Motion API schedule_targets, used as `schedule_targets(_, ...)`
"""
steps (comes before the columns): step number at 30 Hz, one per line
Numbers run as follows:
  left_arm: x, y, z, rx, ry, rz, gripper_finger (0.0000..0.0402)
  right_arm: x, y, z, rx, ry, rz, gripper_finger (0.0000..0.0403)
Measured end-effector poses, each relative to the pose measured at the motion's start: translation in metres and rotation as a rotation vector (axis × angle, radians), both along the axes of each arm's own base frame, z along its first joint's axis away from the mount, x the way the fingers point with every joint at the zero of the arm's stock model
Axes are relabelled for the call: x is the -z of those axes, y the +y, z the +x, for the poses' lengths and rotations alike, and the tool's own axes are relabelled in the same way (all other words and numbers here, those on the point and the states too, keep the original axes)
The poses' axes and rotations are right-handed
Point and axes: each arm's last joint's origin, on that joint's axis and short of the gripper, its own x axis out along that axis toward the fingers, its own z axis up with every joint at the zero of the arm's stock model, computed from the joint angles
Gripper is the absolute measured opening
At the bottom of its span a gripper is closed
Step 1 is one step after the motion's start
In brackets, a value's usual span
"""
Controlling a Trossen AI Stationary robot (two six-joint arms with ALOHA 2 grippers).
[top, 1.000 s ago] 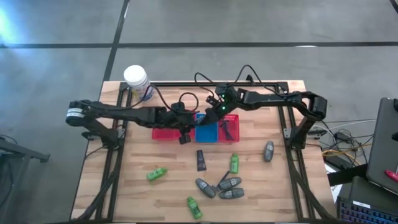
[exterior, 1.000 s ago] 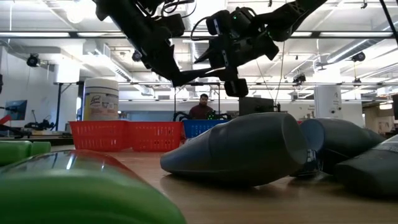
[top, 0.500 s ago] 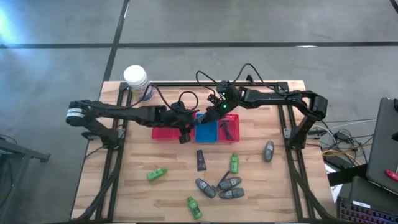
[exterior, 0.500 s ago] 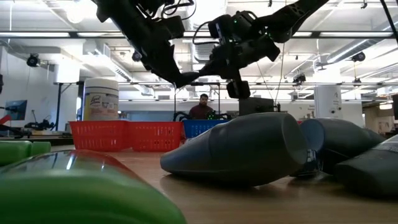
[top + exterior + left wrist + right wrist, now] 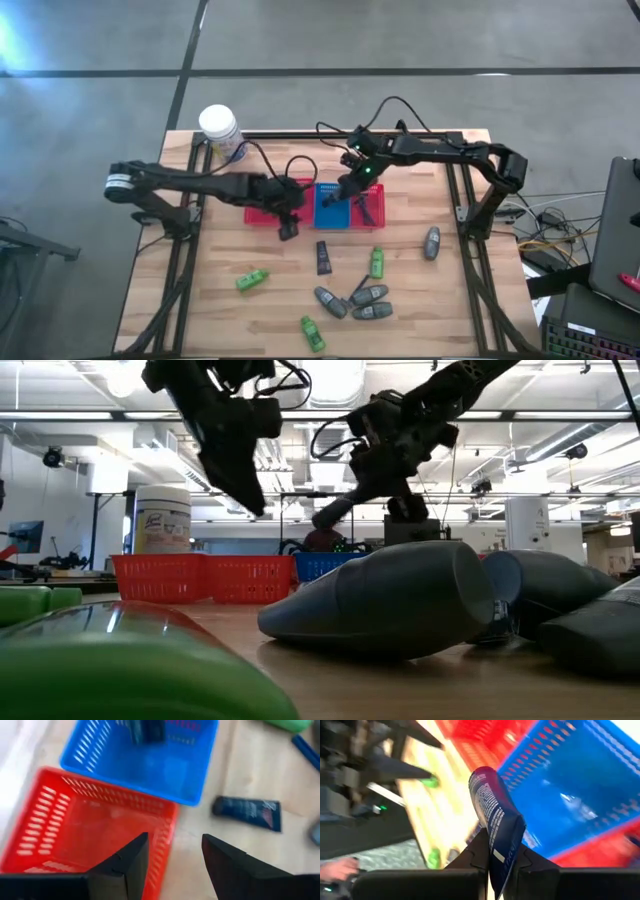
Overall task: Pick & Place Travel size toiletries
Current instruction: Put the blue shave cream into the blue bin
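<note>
The right gripper (image 5: 501,862) has just closed on a dark tube (image 5: 496,822) and now holds it above the blue basket (image 5: 333,208), so the drop comes next. The left gripper (image 5: 172,852) has drawn back from it, fingers apart and empty, over the red basket's (image 5: 80,827) edge. Another dark tube (image 5: 324,256), green bottles (image 5: 377,263) and grey tubes (image 5: 370,295) lie on the table (image 5: 200,300). Nothing blocks the basket.
</note>
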Motion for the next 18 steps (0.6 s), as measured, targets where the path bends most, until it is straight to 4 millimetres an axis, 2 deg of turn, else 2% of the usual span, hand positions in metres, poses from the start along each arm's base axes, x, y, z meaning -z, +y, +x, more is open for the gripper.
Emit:
schedule_targets(5, -0.011, -0.013, -0.008, 0.011, -0.031, -0.033, 0.0187, -0.007, -0.011, -0.008, -0.007, 0.075, -0.007, 0.0014)
schedule_targets(7, -0.018, -0.016, -0.012, 0.011, -0.056, -0.034, 0.0187, -0.003, -0.014, -0.006, -0.023, 0.118, 0.003, 0.0015)
schedule_targets(12, -0.037, -0.018, -0.027, -0.025, -0.121, -0.032, 0.0187, 0.018, -0.018, 0.011, -0.121, 0.224, 0.02, 0.0019)
schedule_targets(18, -0.056, -0.016, -0.049, -0.126, -0.176, -0.025, 0.0187, 0.01, -0.03, 0.034, -0.213, 0.243, 0.01, 0.0021)
